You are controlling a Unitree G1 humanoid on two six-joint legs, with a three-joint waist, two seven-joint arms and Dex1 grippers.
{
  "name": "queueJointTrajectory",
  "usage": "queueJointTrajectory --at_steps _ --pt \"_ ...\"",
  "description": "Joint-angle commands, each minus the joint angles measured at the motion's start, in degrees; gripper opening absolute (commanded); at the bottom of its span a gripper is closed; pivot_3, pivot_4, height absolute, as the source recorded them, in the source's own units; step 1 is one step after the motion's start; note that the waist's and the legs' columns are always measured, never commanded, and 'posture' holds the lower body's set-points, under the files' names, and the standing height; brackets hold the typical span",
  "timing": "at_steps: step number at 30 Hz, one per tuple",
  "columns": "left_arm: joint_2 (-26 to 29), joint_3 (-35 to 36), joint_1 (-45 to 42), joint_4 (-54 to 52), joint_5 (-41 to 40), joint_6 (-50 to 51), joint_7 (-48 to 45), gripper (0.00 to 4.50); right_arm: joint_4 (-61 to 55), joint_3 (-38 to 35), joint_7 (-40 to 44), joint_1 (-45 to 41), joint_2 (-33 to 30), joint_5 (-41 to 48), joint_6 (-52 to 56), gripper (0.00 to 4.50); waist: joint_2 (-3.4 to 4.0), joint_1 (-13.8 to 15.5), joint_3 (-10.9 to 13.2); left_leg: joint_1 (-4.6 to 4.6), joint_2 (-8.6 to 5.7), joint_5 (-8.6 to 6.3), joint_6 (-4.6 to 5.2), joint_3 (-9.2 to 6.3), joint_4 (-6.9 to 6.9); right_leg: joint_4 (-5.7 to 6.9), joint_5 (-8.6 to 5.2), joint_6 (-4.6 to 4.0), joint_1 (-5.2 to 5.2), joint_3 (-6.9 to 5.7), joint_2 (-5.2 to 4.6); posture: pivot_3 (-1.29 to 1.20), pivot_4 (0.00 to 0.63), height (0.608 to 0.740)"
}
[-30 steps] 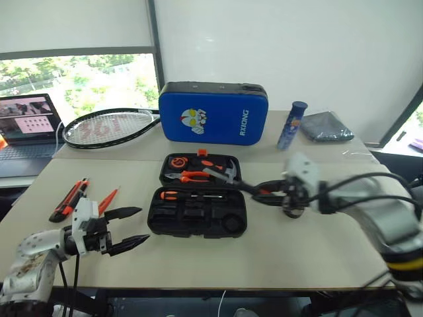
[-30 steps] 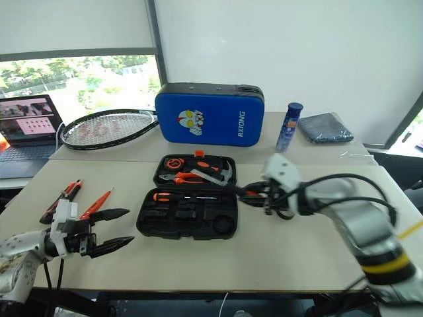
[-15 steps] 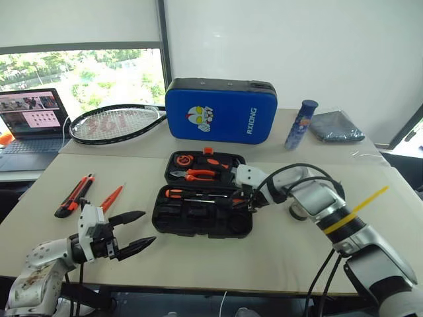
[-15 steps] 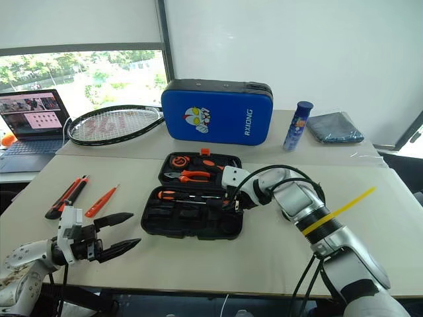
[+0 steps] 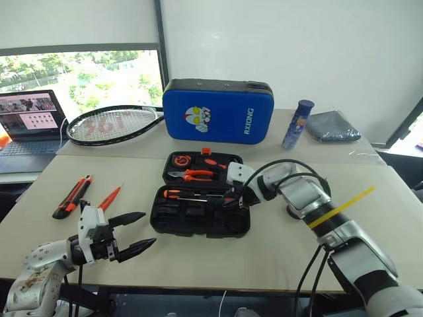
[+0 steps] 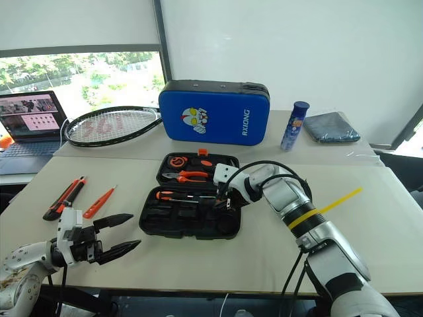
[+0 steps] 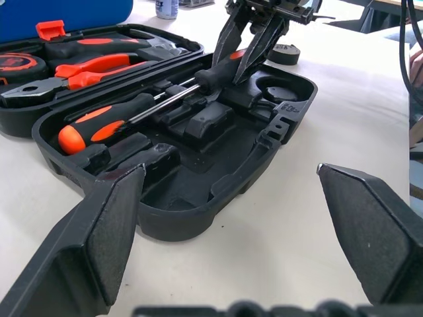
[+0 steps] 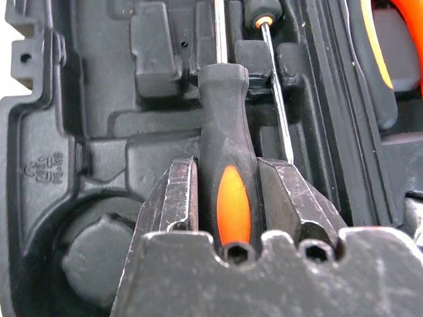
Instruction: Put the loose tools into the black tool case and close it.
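Now the right gripper (image 8: 228,198) had its fingers tight around a screwdriver (image 8: 225,132) inside the open black tool case (image 5: 198,221). Left of the case, the left gripper (image 5: 135,233) held its fingers wide, empty.

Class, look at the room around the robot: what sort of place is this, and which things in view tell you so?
Probably an office or lab workroom: a laptop by the window, plain work tables, and odd props such as a racket and blue case.
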Motion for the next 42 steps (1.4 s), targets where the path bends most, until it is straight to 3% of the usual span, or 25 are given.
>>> queueJointTrajectory --at_steps 1,13,21,23,26,35,38,42 --pt "0.5 0.6 0.3 -1.9 -0.5 -0.4 0.2 4.5 2.2 -1.6 0.9 -1.6 -1.0 -1.1 -1.3 1.02 0.01 0.0 0.0 0.0 0.0 0.0 0.0 0.0 0.0 0.0 0.0 0.0 0.0 0.0 0.0 0.0 0.15 0.74" --pt "0.9 0.5 0.1 -1.7 -0.4 -0.4 -0.1 4.5 2.4 1.1 3.6 -0.7 -2.2 -5.3 -4.6 1.02 0.03 0.1 0.0 -0.01 -0.01 0.0 0.0 0.0 -0.01 -0.01 0.0 0.0 0.0 -0.03 -0.01 0.0 0.15 0.74" --pt "1.1 0.2 0.0 -2.1 -0.4 -0.2 0.1 4.5 3.1 1.4 3.6 -1.1 -1.6 -7.3 -0.5 1.02 0.03 0.1 0.0 0.01 0.0 0.0 0.0 0.0 -0.01 -0.01 0.0 0.0 0.02 -0.03 -0.01 0.0 0.15 0.74" --pt "1.2 0.3 -0.1 -2.0 -0.4 -0.2 0.2 4.5 1.5 0.8 5.1 -0.8 -2.3 -6.4 0.1 2.03 0.04 0.2 0.0 0.02 -0.01 0.0 0.0 -0.01 0.0 -0.01 0.0 0.0 0.05 -0.04 -0.01 0.0 0.15 0.74" --pt "1.3 0.4 -0.3 -1.7 -0.4 -0.1 0.1 4.5 -1.1 -2.3 7.2 -0.8 -2.3 -2.5 0.6 2.86 0.03 0.3 0.0 -0.01 -0.03 0.0 0.0 -0.03 -0.01 -0.04 0.0 0.0 0.05 -0.1 -0.04 0.0 0.15 0.74" --pt "1.4 0.2 -1.8 -0.2 -0.1 -0.3 0.2 4.5 -6.2 -6.2 9.8 -0.4 -5.2 1.4 0.4 2.86 0.08 0.1 0.0 -0.07 -0.01 0.0 0.0 -0.04 -0.05 -0.05 0.0 0.0 -0.03 -0.12 -0.03 0.0 0.15 0.74" --pt "1.3 0.0 -2.0 0.0 0.0 -0.5 0.2 4.5 -8.2 -6.8 6.8 1.1 -3.1 1.8 1.3 2.2 0.08 -0.1 0.0 -0.04 0.02 0.0 0.0 -0.02 -0.05 -0.03 0.0 -0.01 -0.03 -0.12 0.0 0.0 0.15 0.74" --pt "1.0 -0.4 -2.3 0.2 0.3 -0.5 0.5 4.5 -5.9 -6.2 2.8 1.5 -0.1 -0.4 -1.1 0.88 0.08 -0.1 0.1 -0.05 0.01 0.0 -0.01 -0.02 -0.05 -0.02 0.0 -0.02 -0.05 -0.11 0.0 0.0 0.15 0.74"
